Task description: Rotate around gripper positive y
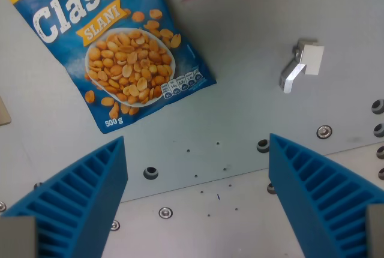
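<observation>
Two blue ribbed fingers point(78, 204) fill the bottom corners of the wrist view, one at the left and one at the right, both part of the tool point(198, 201). They stand wide apart with only bare surface between them, so the tool is released and grips nothing.

Beyond the fingers lies the grey tabletop point(252, 42), flat metal with small screw heads and round holes scattered across its lower part. A seam runs across it near the fingertips, with a paler panel below.

At the upper left rests a blue bag of peanuts point(120, 48), lying flat on the tabletop, well apart from both fingers. Its printed face is up, showing white and yellow lettering, a picture of a bowl of nuts and "500 g" near its lower edge. The bag's long axis runs on a slant, from the upper left of the view down toward the lower right; its top end is cut off by the frame's edge.

On the right side, a small metal bracket point(302, 64) with a pale square block sits on the tabletop, apart from the bag.
</observation>
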`<state>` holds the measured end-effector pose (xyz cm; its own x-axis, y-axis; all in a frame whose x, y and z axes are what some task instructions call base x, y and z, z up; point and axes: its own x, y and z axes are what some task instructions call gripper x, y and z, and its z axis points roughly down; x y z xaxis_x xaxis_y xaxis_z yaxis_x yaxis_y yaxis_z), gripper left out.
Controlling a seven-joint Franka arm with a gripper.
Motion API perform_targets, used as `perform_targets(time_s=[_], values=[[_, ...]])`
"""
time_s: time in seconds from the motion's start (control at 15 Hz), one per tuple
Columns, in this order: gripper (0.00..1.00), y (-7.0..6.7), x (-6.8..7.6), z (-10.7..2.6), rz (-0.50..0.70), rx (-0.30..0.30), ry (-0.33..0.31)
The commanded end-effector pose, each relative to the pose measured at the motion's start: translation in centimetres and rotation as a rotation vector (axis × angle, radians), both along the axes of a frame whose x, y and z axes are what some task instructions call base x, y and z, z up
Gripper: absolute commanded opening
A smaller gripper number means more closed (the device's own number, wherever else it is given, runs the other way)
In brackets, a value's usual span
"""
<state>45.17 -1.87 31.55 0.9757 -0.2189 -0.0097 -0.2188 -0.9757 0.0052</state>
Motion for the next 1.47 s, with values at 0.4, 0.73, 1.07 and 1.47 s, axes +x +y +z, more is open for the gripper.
perform_targets(time_s=[0.4,0.73,1.07,1.47], values=[[1.0,0.0,-0.01,0.3,0.0,-0.018,-0.084],[1.0,0.0,-0.01,0.3,0.0,-0.032,-0.149],[1.0,0.0,-0.01,0.3,0.0,-0.047,-0.214],[1.0,0.0,-0.01,0.3,0.001,-0.065,-0.292]])
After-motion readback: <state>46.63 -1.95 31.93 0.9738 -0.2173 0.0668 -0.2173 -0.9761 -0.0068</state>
